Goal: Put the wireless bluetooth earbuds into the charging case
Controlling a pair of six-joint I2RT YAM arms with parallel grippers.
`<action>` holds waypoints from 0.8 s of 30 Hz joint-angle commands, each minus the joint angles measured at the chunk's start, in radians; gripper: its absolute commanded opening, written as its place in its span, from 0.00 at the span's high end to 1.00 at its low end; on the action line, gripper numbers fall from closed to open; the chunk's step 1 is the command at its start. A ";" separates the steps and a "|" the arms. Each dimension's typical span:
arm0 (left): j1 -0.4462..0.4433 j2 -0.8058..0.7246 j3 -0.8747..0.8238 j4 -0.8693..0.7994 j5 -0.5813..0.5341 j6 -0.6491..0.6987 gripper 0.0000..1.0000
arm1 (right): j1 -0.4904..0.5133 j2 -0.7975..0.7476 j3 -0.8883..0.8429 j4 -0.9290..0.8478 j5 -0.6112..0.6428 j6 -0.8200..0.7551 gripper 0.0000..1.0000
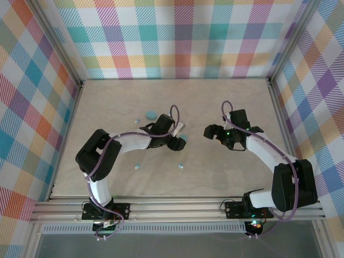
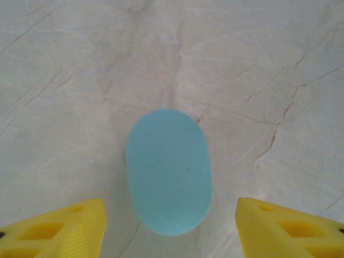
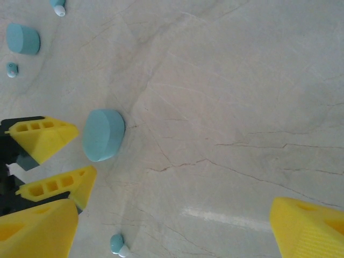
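Presently, the left gripper [image 1: 180, 141] stands partly open, its yellow fingers [image 2: 59, 231] either side of a charging case [image 2: 168, 172] and clear of it. The right gripper [image 3: 173, 207] is spread wide and holds nothing. The earbuds [image 3: 117, 244] lie loose on the table [image 3: 242, 80], outside the case: tiny rounded blue-grey bits, white-tipped. The case is a smooth, matte oval; the tabletop is pale and veined.

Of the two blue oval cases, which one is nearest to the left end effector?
The case between the spread fingers of the left end effector, touching neither. The other case lies farther back on the table.
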 commanded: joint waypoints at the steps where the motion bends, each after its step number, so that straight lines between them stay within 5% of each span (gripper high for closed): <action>1: -0.001 0.040 0.032 -0.004 0.053 -0.004 0.37 | -0.004 0.012 -0.010 0.028 -0.014 0.017 0.08; 7: -0.009 0.076 0.069 -0.037 0.015 0.019 0.38 | -0.003 0.020 -0.024 0.044 -0.023 0.038 0.08; 14: -0.033 0.117 0.138 -0.130 -0.050 0.083 0.59 | -0.004 0.034 -0.002 0.030 -0.037 0.040 0.08; 24: -0.035 0.050 0.109 -0.127 -0.011 0.145 0.69 | -0.007 0.099 -0.010 0.124 -0.134 0.120 0.11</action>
